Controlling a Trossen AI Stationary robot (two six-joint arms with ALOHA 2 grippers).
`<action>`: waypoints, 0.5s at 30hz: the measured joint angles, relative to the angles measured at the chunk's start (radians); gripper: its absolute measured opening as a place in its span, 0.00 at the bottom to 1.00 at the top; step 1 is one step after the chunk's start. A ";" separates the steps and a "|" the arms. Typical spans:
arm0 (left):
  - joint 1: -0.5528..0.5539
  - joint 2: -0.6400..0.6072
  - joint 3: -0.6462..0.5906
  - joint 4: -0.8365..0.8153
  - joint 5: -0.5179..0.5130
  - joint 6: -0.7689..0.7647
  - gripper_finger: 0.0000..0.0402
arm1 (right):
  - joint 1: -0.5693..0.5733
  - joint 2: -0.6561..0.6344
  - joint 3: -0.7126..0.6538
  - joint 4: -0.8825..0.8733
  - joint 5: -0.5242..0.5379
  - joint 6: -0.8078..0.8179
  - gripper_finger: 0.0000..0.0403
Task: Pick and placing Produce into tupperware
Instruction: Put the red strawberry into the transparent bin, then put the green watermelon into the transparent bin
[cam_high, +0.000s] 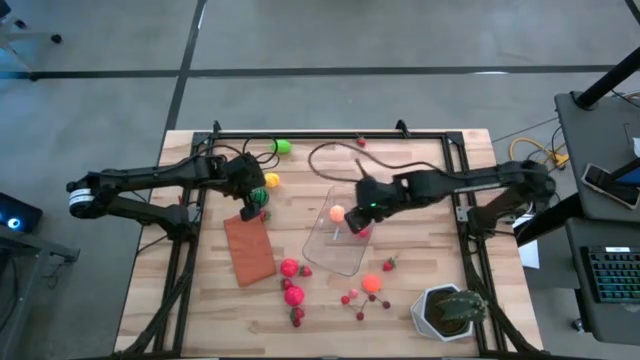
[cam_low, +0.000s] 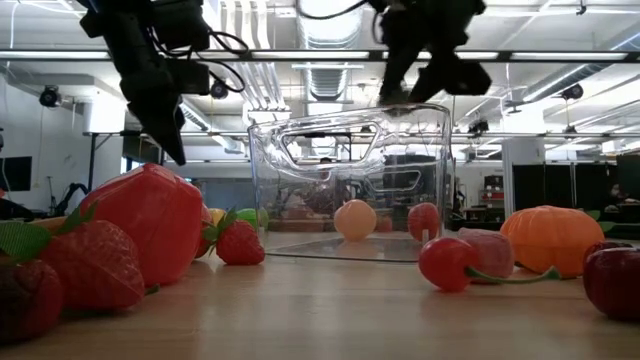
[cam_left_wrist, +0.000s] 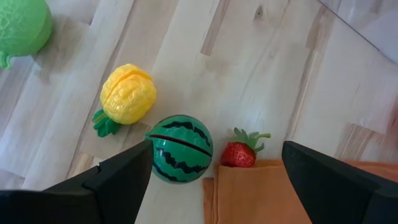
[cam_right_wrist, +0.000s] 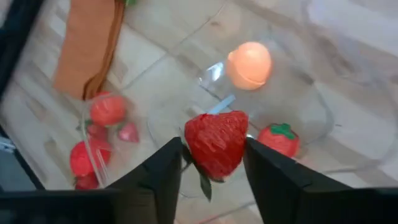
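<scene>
My right gripper (cam_right_wrist: 214, 149) is opening around a red strawberry (cam_right_wrist: 216, 142) over the clear tupperware (cam_high: 335, 240), which holds a peach-coloured ball (cam_right_wrist: 250, 64) and a small red fruit with a green cap (cam_right_wrist: 280, 138). My left gripper (cam_left_wrist: 214, 149) is open and empty above a striped green watermelon (cam_left_wrist: 181, 148) and a small strawberry (cam_left_wrist: 241, 152), which lie on the table at the far end of the flat brown-orange rectangle (cam_left_wrist: 261, 193). A yellow fruit (cam_left_wrist: 127, 93) lies just beyond them. In the high view the left gripper (cam_high: 256, 200) is left of the tupperware. My right gripper has the strawberry between its two fingers. The fingers come from above, pointing down. The strawberry is lifted clear over the tupperware's inside, with a green leaf hanging at its lower end (cam_right_wrist: 205, 186).
Several red fruits (cam_high: 292, 290), an orange one (cam_high: 372, 283) and cherries (cam_high: 355, 300) lie toward the near edge. A green plant in a white pot (cam_high: 450, 310) stands at the near right. A green fruit (cam_high: 283, 147) and a black cable (cam_high: 340, 155) lie at the far side.
</scene>
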 joint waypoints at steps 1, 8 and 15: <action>0.000 0.000 -0.001 -0.002 0.000 0.000 0.85 | 0.000 0.027 0.016 -0.006 -0.010 -0.014 0.45; 0.000 0.000 -0.001 -0.001 0.000 0.000 0.85 | 0.000 0.093 0.120 -0.108 0.041 -0.046 0.63; 0.000 0.000 0.003 0.000 0.001 -0.001 0.85 | 0.000 0.003 0.173 -0.197 0.279 0.000 0.75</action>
